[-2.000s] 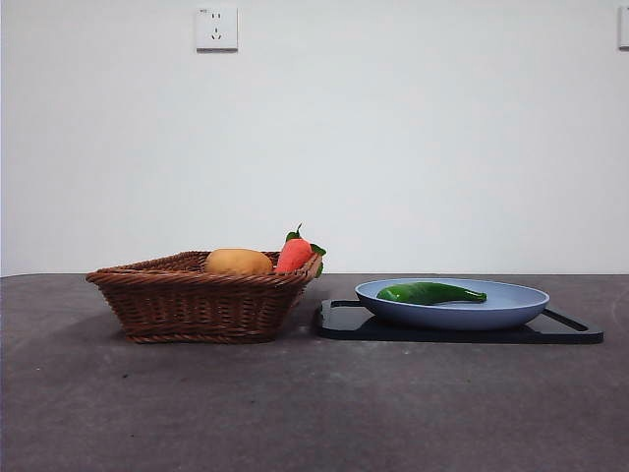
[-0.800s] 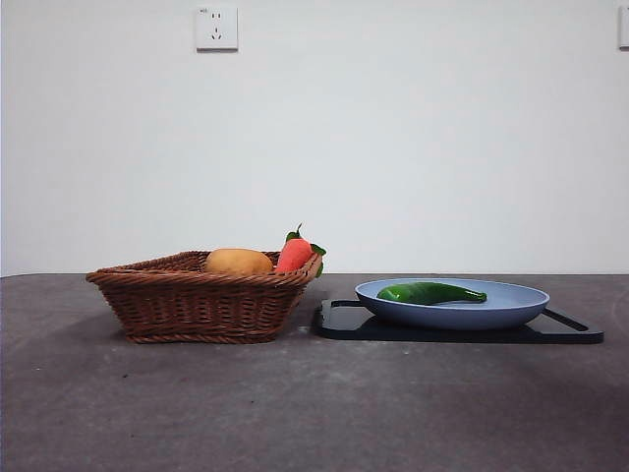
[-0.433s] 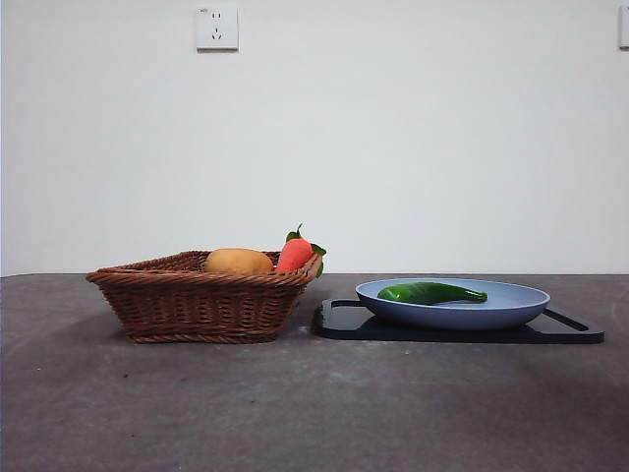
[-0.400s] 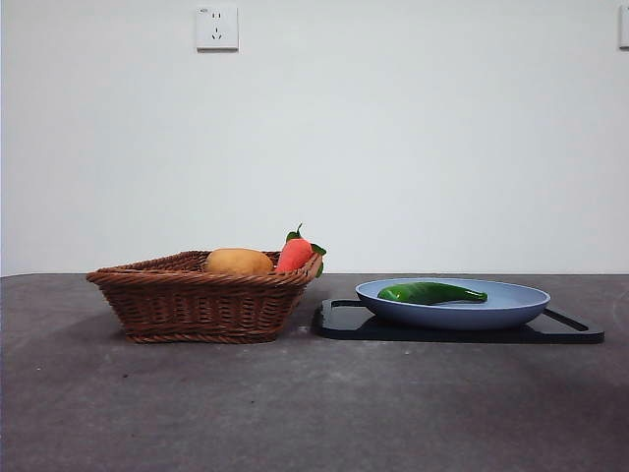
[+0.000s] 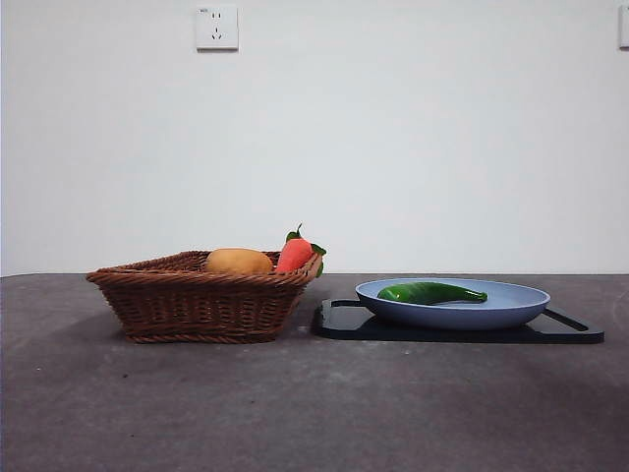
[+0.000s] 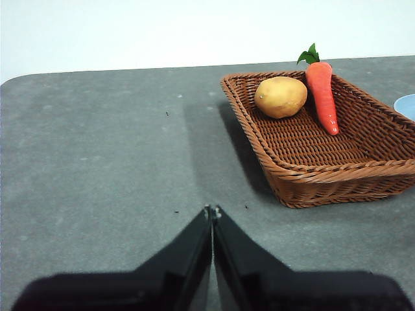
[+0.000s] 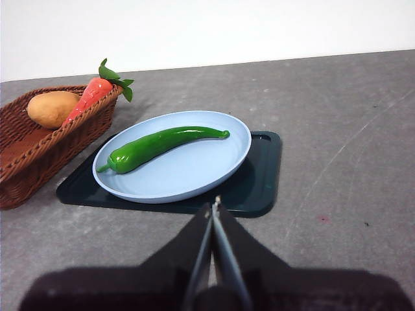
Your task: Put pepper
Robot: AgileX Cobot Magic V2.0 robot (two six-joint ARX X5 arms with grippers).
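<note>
The pepper (image 5: pixel 429 292) (image 7: pixel 162 145), long, glossy and dark green, lies across the blue plate (image 5: pixel 511 307) (image 7: pixel 194 175). That plate rests on a black tray (image 5: pixel 344 320) (image 7: pixel 259 175). My right gripper (image 7: pixel 216 204) hangs shut and holds nothing, a short way back from the plate's near rim. Well off to the side of the basket (image 6: pixel 311 168), my left gripper (image 6: pixel 212 210) is shut and holds nothing above bare table. Neither gripper shows in the front view.
The brown wicker basket (image 5: pixel 197 300) (image 7: pixel 26 149) stands left of the tray, holding a tan potato (image 5: pixel 238 262) (image 6: pixel 280 96) and an orange carrot (image 5: pixel 295 253) (image 6: pixel 322 94) with green leaves. A white wall with a socket (image 5: pixel 216 28) stands behind the grey table.
</note>
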